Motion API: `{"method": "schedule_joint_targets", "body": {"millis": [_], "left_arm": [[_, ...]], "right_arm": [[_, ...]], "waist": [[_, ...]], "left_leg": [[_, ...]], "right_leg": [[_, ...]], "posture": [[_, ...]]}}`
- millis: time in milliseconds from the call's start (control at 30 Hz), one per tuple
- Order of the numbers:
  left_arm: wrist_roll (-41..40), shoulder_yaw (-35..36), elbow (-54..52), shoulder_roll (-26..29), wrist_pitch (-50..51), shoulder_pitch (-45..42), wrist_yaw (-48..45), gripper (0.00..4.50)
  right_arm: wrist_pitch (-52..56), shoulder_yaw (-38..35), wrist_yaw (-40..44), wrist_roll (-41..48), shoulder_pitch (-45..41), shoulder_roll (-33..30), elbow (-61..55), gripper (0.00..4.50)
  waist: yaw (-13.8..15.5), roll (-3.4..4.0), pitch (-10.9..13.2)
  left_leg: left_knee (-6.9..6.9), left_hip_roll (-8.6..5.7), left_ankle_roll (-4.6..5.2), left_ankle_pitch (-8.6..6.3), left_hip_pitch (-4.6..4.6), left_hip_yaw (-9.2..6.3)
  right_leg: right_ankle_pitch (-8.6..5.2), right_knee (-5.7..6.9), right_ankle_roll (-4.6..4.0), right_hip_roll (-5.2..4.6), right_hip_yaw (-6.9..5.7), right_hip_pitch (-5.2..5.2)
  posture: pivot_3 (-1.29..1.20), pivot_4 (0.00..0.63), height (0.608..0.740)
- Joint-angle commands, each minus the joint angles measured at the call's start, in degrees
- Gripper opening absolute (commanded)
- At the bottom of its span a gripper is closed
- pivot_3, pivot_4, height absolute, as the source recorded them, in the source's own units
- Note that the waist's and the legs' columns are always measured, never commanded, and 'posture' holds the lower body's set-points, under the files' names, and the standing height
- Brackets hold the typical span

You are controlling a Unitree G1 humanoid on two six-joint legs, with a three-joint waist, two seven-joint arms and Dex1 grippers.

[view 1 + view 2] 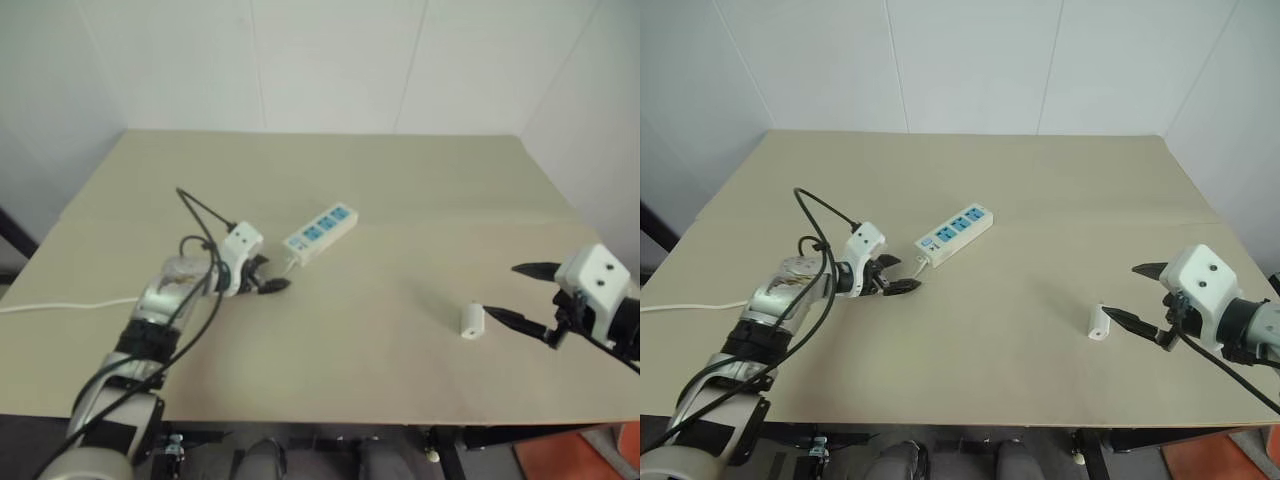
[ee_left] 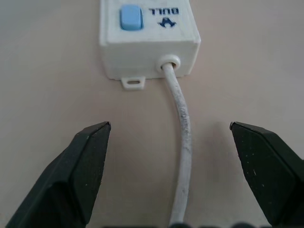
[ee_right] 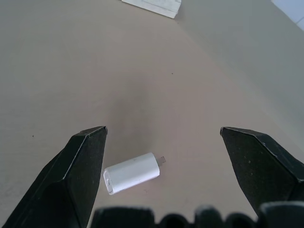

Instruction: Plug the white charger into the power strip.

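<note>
The long flat white plastic power strip with three blue socket panels lies slantwise a little left of the middle of the frame on the pale beige surface. Its thin white cord runs from its near end between the two black fingers of the left end effector, whose jaws stand apart around it with nothing gripped. At the lower right of the frame the small plain white rectangular charger lies on the surface, just beside one fingertip of the right end effector, which is wide open and empty.
</note>
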Motion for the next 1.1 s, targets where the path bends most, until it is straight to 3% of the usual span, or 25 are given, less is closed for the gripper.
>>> {"method": "schedule_joint_targets", "body": {"millis": [33,200,367,600,700,867,1100], "left_arm": [[3.9,-1.6,6.0,-2.2,-4.6,-3.1,0.7,3.21],[5.9,-1.4,11.2,-4.6,-5.8,-4.5,0.7,1.59],[5.3,-1.3,7.7,-3.5,-10.0,-1.2,-4.5,0.02],[2.9,-1.8,-6.4,5.2,-26.8,11.6,-21.3,0.02],[3.1,-1.3,-7.8,8.1,-30.5,14.8,-23.7,0.02],[-0.8,1.6,-8.2,9.2,-32.2,17.4,-26.8,1.46],[-10.2,7.1,-14.4,12.4,-28.4,20.6,-33.1,3.83]], "right_arm": [[-1.2,-1.7,-0.8,0.6,-0.2,0.0,-2.0,4.50],[-1.0,-2.4,-0.9,0.7,1.1,0.4,-3.0,4.50],[-0.6,-2.4,-0.7,0.9,2.1,-0.2,-2.9,4.50],[-1.5,-0.9,-0.7,0.5,0.9,-0.4,-1.6,4.50],[-2.2,0.0,-0.3,0.2,0.3,-0.6,-0.9,4.50],[-2.4,1.0,-0.1,0.3,-0.9,-0.9,-0.4,4.50],[-1.9,-0.2,0.4,0.5,1.0,-0.8,-1.6,4.50]], "waist": [[0.2,0.00,0.0],[0.4,-0.01,0.0],[0.3,0.00,0.0],[-0.1,0.06,-0.1],[0.0,0.06,-0.1],[0.1,0.07,-0.1],[0.0,0.06,0.0]], "left_leg": [[0.01,-0.01,0.00,0.00,0.02,0.00],[0.05,-0.06,0.00,0.00,0.06,-0.04],[0.06,-0.09,0.00,0.00,0.21,-0.05],[0.02,-0.01,0.00,0.00,0.26,-0.02],[0.03,0.01,0.00,0.00,0.30,0.00],[0.03,0.01,0.00,0.00,0.48,0.02],[0.03,0.06,0.01,-0.01,0.37,0.02]], "right_leg": [[0.00,0.00,0.01,0.00,0.00,0.02],[-0.08,-0.01,0.23,-0.04,0.00,0.13],[-0.08,-0.04,0.29,-0.07,0.00,0.31],[0.07,-0.04,0.01,-0.05,0.01,0.32],[0.07,-0.04,0.00,-0.05,0.01,0.36],[-0.14,-0.10,0.35,-0.06,0.01,0.58],[0.03,-0.08,0.05,-0.03,0.00,0.44]], "posture": [[0.00,0.150,0.740],[0.00,0.150,0.740],[0.00,0.150,0.740],[0.00,0.150,0.740],[0.00,0.150,0.740],[0.00,0.150,0.740],[0.00,0.150,0.740]]}}
